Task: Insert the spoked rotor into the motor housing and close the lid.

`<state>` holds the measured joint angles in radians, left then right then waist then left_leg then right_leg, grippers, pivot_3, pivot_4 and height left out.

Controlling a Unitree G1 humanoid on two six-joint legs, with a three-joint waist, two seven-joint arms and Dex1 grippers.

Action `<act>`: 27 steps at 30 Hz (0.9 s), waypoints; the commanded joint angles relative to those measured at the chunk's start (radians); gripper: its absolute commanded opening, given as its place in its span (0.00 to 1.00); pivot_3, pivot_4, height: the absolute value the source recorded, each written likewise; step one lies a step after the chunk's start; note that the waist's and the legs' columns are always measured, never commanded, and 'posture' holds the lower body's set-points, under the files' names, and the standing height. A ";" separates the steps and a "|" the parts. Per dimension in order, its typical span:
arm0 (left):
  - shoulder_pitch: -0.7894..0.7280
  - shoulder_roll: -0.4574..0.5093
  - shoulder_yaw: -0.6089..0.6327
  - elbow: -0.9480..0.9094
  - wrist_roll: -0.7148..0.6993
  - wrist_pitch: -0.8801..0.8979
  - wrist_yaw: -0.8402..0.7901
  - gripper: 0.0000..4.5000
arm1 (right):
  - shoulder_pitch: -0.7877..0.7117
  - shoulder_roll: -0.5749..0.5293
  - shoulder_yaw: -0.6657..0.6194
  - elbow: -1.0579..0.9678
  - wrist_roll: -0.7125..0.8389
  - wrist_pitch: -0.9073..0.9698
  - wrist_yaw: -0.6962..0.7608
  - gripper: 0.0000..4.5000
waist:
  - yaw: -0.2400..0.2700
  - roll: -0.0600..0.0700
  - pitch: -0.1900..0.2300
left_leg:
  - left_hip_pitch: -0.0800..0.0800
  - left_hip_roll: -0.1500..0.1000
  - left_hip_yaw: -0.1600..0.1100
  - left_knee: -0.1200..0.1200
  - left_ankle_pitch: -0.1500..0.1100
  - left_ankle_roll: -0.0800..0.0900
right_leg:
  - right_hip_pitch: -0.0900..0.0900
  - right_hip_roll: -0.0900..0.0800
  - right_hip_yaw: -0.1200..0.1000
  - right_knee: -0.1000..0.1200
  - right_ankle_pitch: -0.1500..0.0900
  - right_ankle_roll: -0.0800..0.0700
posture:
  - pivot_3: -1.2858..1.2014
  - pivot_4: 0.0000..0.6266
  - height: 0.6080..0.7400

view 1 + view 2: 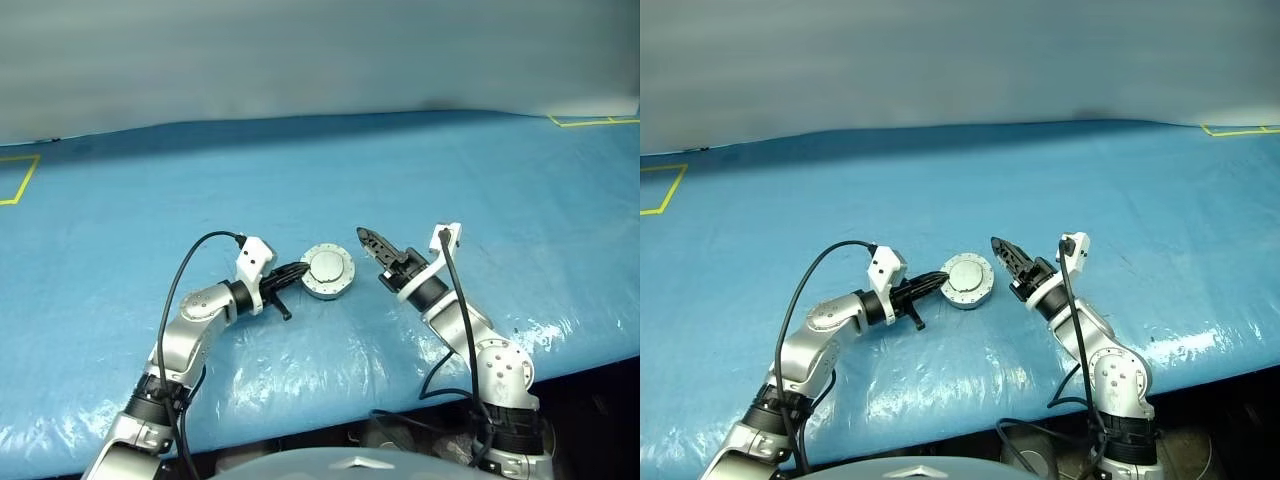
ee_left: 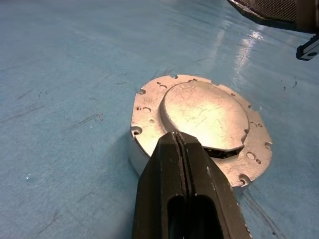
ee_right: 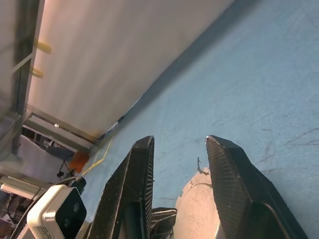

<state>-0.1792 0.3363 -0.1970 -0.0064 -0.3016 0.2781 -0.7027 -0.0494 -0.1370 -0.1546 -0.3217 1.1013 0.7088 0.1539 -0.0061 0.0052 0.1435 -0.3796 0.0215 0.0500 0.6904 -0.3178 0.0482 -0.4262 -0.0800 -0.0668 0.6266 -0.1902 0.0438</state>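
Head views: lid (image 1: 327, 266) down on motor housing (image 1: 313, 287), mid-desk (image 1: 420, 160) between arms. Left claw (image 1: 300, 268) pressed together, tips at housing rim — nearer.

Left wrist: lid sits directly ahead of tips.

Right wrist: right claw (image 3: 178, 149) spread, empty — housing just beyond.

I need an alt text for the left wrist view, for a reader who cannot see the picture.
A round light-grey lid, closed on the short motor housing, lies on a scuffed blue table cover. The left end effector, its two black fingers pressed shut, has its tip at the lid's near edge. The dark right end effector reaches in at one corner.
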 commanded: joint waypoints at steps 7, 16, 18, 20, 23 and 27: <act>-0.006 -0.026 -0.034 0.024 0.048 -0.035 -0.032 0.00 | 0.108 -0.080 -0.060 0.008 0.021 0.040 0.028 0.38 | 0.010 -0.001 0.000 | 0.000 -0.001 0.000 0.001 0.000 0.001 | 0.001 0.000 0.000 0.000 0.000 0.000 | 0.52 0.24 1.00; 0.009 -0.026 -0.023 0.007 0.055 -0.023 -0.031 0.00 | 0.109 -0.010 -0.075 0.144 0.096 0.122 0.024 0.38 | 0.010 -0.001 0.000 | 0.001 0.001 0.000 0.003 -0.001 0.001 | 0.001 0.000 0.001 0.000 0.000 0.000 | 0.52 0.24 1.00; 0.014 -0.022 -0.020 0.002 0.051 -0.015 -0.035 0.00 | 0.100 0.019 -0.065 0.169 0.095 0.124 0.026 0.38 | 0.010 -0.001 0.000 | 0.001 0.001 0.000 0.003 -0.001 0.001 | 0.001 0.000 0.001 0.000 0.001 0.001 | 0.52 0.24 1.00; 0.020 -0.015 -0.020 -0.004 0.051 -0.013 -0.040 0.00 | 0.085 0.049 -0.062 0.203 0.088 0.118 0.026 0.38 | 0.009 -0.001 -0.001 | 0.001 0.001 0.000 0.003 -0.001 0.002 | 0.001 0.000 0.001 0.000 0.001 0.002 | 0.52 0.24 1.00; 0.027 -0.013 -0.016 -0.008 0.054 -0.012 -0.034 0.00 | 0.063 0.077 -0.066 0.234 0.081 0.120 0.018 0.38 | 0.007 -0.002 -0.001 | 0.001 0.001 0.001 0.003 -0.001 0.002 | 0.001 0.000 0.002 0.000 0.001 0.002 | 0.52 0.24 1.00; 0.031 -0.014 -0.014 -0.010 0.055 -0.012 -0.032 0.00 | 0.045 0.092 -0.057 0.271 0.063 0.137 0.019 0.38 | 0.002 -0.004 -0.003 | 0.002 0.002 0.001 0.004 -0.001 0.002 | 0.002 0.000 0.002 0.000 0.001 0.002 | 0.52 0.24 1.00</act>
<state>-0.1622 0.3200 -0.1969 -0.0036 -0.2550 0.2551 -0.7274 0.0003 -0.0552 -0.2241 -0.0760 1.1736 0.8351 0.1733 -0.0042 0.0017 0.1408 -0.3779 0.0235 0.0505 0.6941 -0.3186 0.0498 -0.4239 -0.0796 -0.0652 0.6271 -0.1889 0.0459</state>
